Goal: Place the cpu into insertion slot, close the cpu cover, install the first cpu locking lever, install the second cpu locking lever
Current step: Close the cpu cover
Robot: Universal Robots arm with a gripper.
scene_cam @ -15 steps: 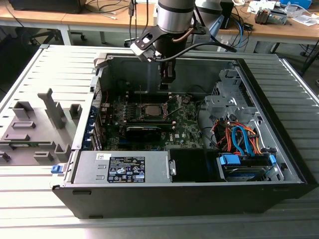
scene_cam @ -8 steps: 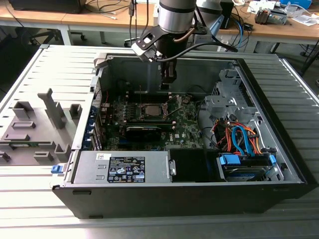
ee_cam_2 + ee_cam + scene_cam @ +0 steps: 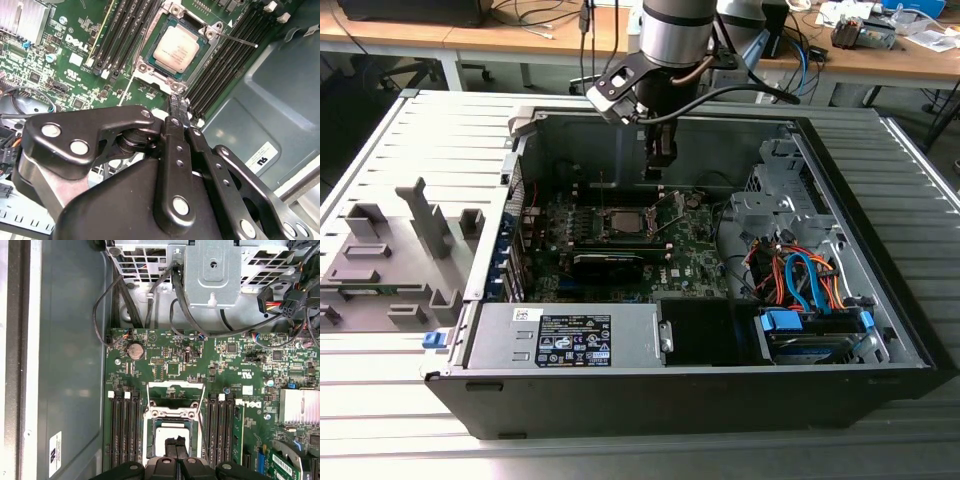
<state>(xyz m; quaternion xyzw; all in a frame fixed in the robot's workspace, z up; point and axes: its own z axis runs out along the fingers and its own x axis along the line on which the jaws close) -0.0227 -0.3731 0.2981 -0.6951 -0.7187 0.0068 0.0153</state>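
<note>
The cpu (image 3: 176, 48) lies flat in the insertion slot (image 3: 197, 63). Its silver-grey top faces up and its edges are square with the slot's rim, as the second wrist view shows.

The cpu cover (image 3: 176, 385) is not closed. In the first wrist view it stands swung open off the insertion slot, at the slot's edge farthest from the gripper. The green board (image 3: 170, 357) is visible through its window.

One thin locking lever (image 3: 236, 40) projects from a corner of the insertion slot, with its free end out over the memory slots (image 3: 225, 57). These black slots flank the insertion slot on two opposite sides.

The gripper (image 3: 177, 102) hangs above the board just beside the insertion slot, clear of the cpu. Its fingers are pressed together and nothing is seen between them.

In the exterior view the gripper (image 3: 660, 165) is inside the open computer case (image 3: 880, 330), above and near the insertion slot (image 3: 620, 222). The black graphics card (image 3: 608, 262) lies between the insertion slot and the power supply (image 3: 565, 335).
</note>
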